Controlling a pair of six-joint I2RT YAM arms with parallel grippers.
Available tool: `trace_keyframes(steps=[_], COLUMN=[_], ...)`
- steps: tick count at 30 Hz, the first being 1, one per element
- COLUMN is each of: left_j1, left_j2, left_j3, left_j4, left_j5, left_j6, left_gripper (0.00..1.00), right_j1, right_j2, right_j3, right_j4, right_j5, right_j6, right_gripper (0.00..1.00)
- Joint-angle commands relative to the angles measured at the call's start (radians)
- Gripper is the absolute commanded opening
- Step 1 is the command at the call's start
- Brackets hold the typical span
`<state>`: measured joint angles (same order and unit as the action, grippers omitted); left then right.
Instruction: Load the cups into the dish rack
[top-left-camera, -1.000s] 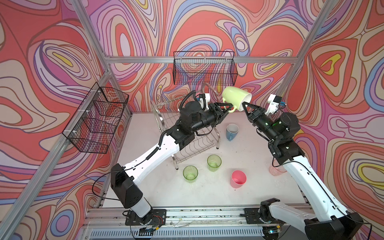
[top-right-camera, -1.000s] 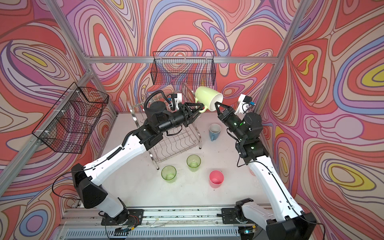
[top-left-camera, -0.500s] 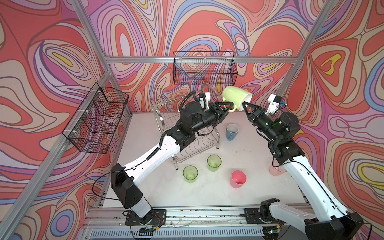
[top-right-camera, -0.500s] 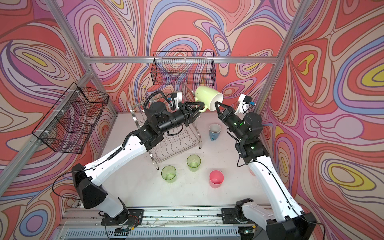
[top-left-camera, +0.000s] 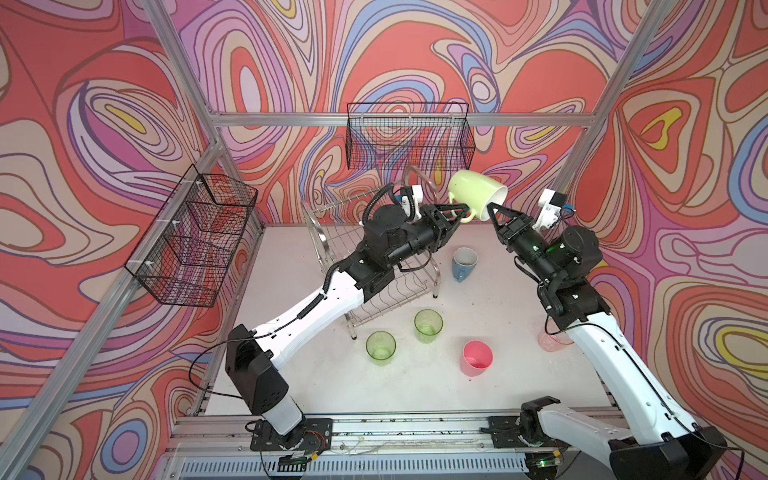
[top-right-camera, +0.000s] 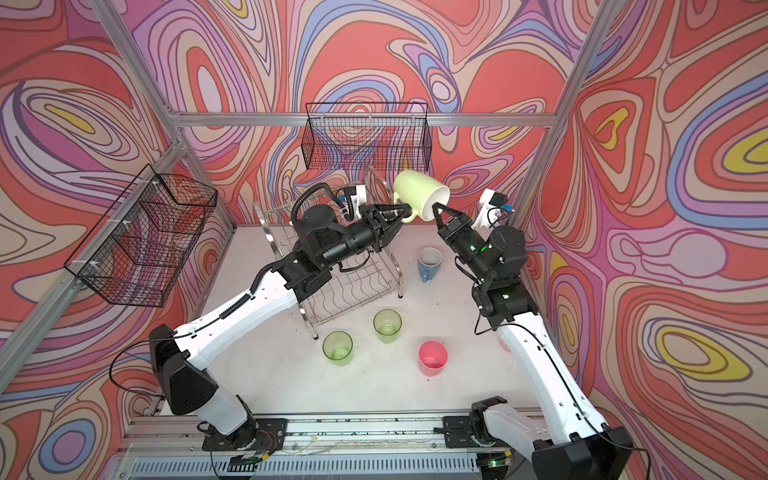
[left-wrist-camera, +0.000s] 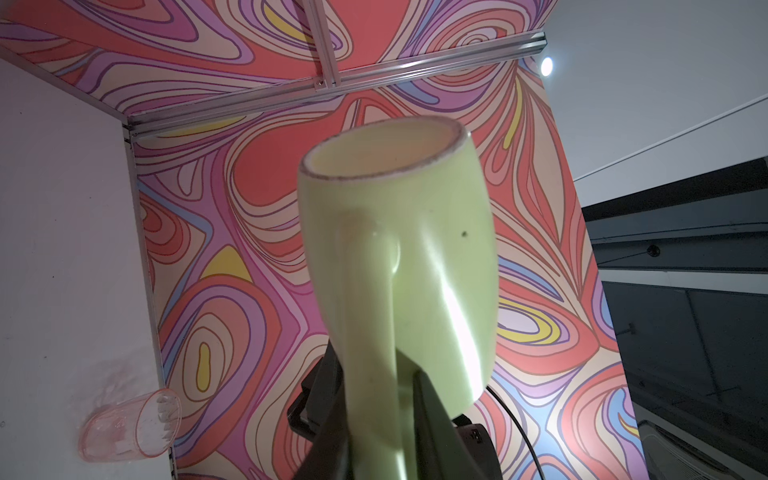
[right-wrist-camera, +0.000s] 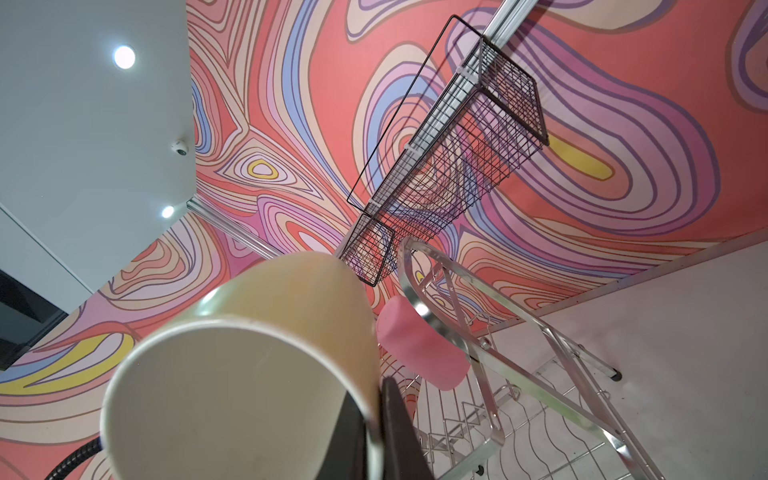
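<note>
A pale-green mug (top-left-camera: 478, 195) (top-right-camera: 422, 197) hangs tilted in the air above the dish rack's (top-left-camera: 386, 291) right end. My right gripper (top-left-camera: 492, 208) (right-wrist-camera: 374, 415) is shut on its rim, one finger inside. My left gripper (top-left-camera: 461, 212) (left-wrist-camera: 378, 415) is closing on the mug's (left-wrist-camera: 399, 249) handle. In the right wrist view a pink tumbler (right-wrist-camera: 419, 345) lies in the rack (right-wrist-camera: 519, 374). On the table stand a blue mug (top-left-camera: 464, 262), two clear green cups (top-left-camera: 380, 348) (top-left-camera: 428, 325), a pink tumbler (top-left-camera: 476, 358) and a clear pinkish cup (left-wrist-camera: 129, 424).
Two black wire baskets hang on the walls, one at the back (top-left-camera: 409, 135) and one on the left (top-left-camera: 191, 237). Aluminium frame posts (top-left-camera: 598, 112) stand in the corners. My left arm reaches over the rack.
My left gripper's jaws have narrowed onto the mug's handle. The mug and both arms have barely moved.
</note>
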<state>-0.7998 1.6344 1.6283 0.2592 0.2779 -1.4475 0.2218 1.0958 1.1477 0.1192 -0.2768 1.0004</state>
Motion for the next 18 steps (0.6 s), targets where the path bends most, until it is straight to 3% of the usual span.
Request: trace_keyframes(steps=[1,3,14,18], left_j1=[-0.007,-0.008,-0.008,-0.006], left_j2=[0.009,0.008,-0.01,-0.025], left_j3=[0.0,-0.004,-0.008,-0.015], left_j4=[0.06,0.069,0.054,0.046], left_j5=[-0.014,-0.015,-0.033,-0.054], left_j6=[0.005,0.01,0.103,0.153], left_gripper=[0.19,0.15,0.11,0.1], right_j1=[0.004,0.004,0.004,0.004], right_j2=[-0.03,-0.03,-0.046,-0.045], right_j3=[0.001,0.0,-0.01,-0.011], right_j4=[0.083,0.082,0.07,0.077], right_j5=[-0.026,-0.027,-0.018,-0.021], right_j6=[-0.003,-0.007,-0.025,-0.025], right_gripper=[0.0,0.0,0.0,0.11])
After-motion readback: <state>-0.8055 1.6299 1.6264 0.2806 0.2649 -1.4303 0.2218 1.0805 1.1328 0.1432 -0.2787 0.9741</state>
